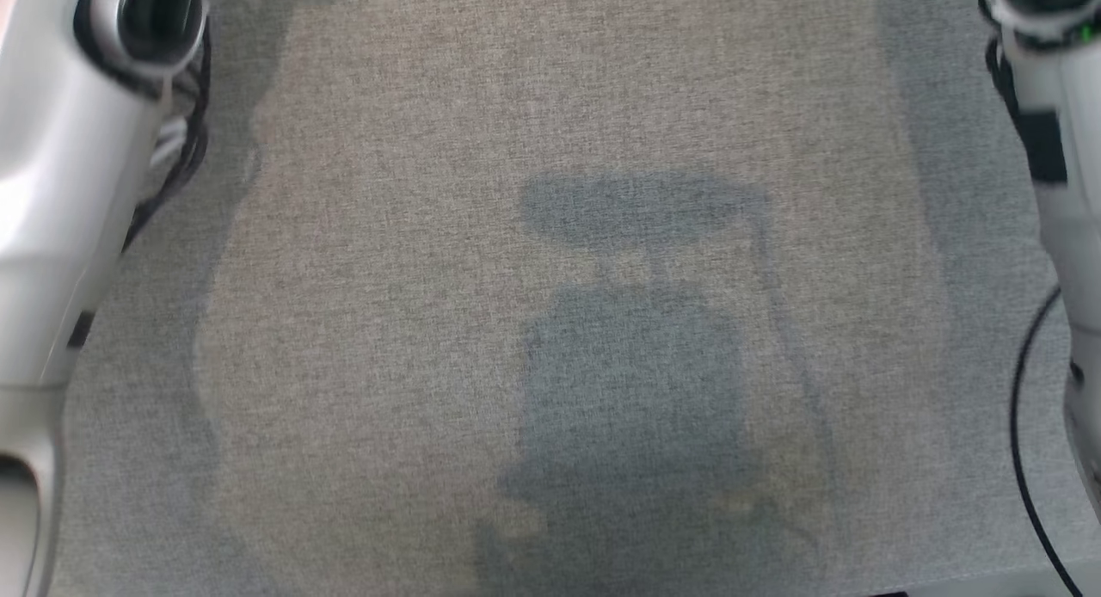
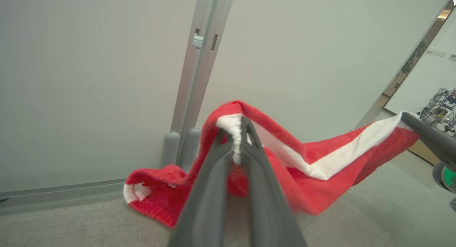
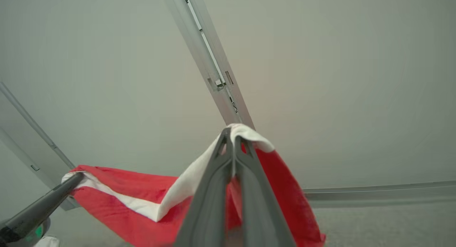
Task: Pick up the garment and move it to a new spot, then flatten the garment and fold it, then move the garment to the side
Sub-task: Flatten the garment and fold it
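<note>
The garment is red terry cloth with a white band, and it hangs stretched between my two grippers. In the left wrist view my left gripper is shut on a bunched white edge, while the right gripper's fingers pinch the far corner. The cloth's low end rests on the grey surface by the wall. In the right wrist view my right gripper is shut on the white band of the garment, and the left gripper holds the other corner. Pale forearms frame the head view.
A grey woven surface lies below, with my shadow across it. Pale wall panels joined by a metal post stand close behind the cloth. An opening at the right shows another machine. A black cable hangs at the right.
</note>
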